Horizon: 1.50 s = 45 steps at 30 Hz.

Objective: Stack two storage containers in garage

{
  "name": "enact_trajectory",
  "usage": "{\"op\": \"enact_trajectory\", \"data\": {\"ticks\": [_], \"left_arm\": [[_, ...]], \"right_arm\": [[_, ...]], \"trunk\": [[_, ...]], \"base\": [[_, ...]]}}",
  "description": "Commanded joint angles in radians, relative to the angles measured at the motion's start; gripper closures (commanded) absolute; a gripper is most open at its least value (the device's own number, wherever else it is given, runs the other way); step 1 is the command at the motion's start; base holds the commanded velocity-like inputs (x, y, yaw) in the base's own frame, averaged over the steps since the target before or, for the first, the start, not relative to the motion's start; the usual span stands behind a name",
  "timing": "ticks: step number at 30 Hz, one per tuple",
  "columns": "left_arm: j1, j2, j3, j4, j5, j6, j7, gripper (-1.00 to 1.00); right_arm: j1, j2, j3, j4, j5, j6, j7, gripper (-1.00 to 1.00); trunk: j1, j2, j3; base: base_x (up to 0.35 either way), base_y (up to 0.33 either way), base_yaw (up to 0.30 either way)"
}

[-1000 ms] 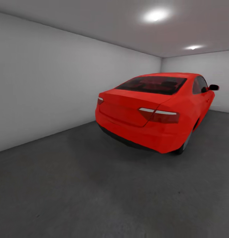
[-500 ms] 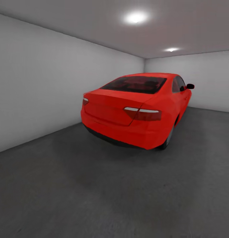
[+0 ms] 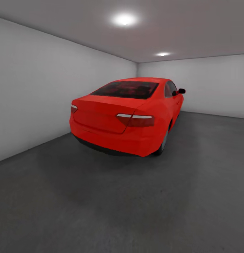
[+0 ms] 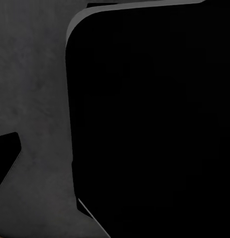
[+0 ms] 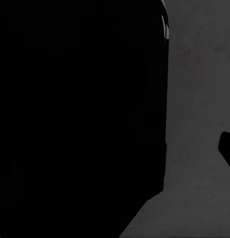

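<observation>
Meanwhile the whole head view has slid over the last second, the red car [image 3: 125, 116] drifting toward the left of the picture and more of the far wall [image 3: 206, 88] opening up, which reads as the robot turning or rolling rather than the car moving. That puts it inside the garage on the dark grey floor [image 3: 136, 211], but neither storage container is visible here. Each wrist view gives a dark shape over that floor, so I cannot tell whether either tool is spread or pinching anything.

Black robot body panel [image 4: 149, 119] close before left wrist camera, another [image 5: 75, 109] before right wrist camera
</observation>
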Motion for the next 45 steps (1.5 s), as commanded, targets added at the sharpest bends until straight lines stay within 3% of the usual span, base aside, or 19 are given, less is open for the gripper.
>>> {"op": "enact_trajectory", "data": {"ticks": [1,45], "left_arm": [[0.000,0.000,-0.001,0.001,0.000,-0.003,0.000,-1.00],[0.000,0.000,-0.004,0.001,-0.002,-0.004,0.000,-1.00]], "right_arm": [[0.000,0.000,-0.004,0.000,0.000,0.000,0.001,-1.00],[0.000,-0.005,-0.002,0.000,0.000,0.000,0.000,-1.00]], "trunk": [[0.000,0.000,-0.001],[0.000,0.000,-0.001]], "base": [[0.000,0.000,-0.284],[0.000,0.000,-0.284]]}}
